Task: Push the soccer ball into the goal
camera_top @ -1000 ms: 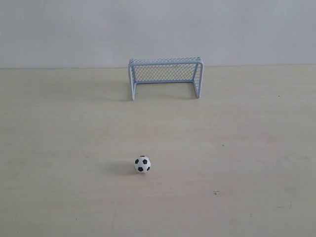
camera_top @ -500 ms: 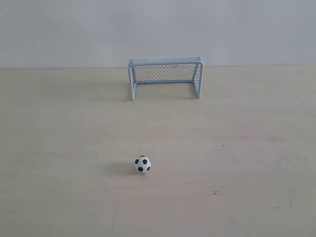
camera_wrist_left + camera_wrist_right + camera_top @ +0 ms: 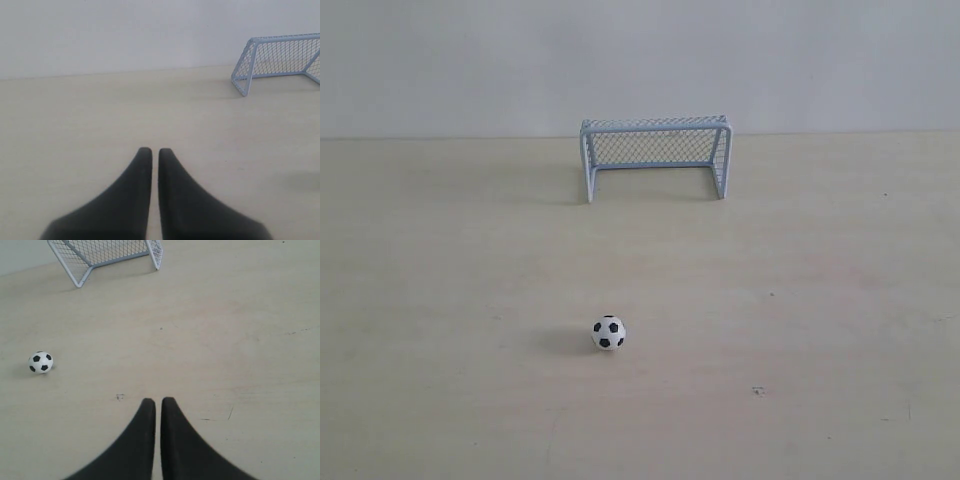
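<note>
The soccer ball [image 3: 609,332] is a tiny white ball with black patches, resting on the pale table some way in front of the goal [image 3: 655,156], a light blue-grey frame with mesh netting at the back. In the right wrist view the ball [image 3: 40,362] lies off to one side of my right gripper [image 3: 158,401], which is shut and empty, with the goal [image 3: 107,255] further off. My left gripper [image 3: 154,151] is shut on nothing; its view shows the goal [image 3: 278,59] but not the ball. Neither gripper appears in the exterior view.
A pale wooden table [image 3: 800,300] with small dark marks runs back to a plain grey wall [image 3: 640,60] just behind the goal.
</note>
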Controlling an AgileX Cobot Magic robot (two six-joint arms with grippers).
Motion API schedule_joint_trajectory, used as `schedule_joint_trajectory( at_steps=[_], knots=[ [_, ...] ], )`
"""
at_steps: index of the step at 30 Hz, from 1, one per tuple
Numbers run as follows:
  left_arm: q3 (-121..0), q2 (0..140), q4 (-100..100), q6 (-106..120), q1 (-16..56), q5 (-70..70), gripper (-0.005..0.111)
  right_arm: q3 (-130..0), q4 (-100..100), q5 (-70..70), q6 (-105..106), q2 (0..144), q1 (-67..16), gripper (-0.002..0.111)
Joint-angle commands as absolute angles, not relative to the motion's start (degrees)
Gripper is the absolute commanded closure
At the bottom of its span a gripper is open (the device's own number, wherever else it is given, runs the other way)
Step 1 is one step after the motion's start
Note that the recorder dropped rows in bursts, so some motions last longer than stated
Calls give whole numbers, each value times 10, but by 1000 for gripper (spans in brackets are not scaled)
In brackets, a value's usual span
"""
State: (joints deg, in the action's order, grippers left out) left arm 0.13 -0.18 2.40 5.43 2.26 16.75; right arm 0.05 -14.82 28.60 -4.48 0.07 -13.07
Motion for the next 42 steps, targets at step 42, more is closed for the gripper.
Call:
schedule_joint_trajectory(
  at_steps=[42],
  knots=[
    [0,0,23,56,25,168,102,-18,48,210,-30,0,-132,108]
  ],
)
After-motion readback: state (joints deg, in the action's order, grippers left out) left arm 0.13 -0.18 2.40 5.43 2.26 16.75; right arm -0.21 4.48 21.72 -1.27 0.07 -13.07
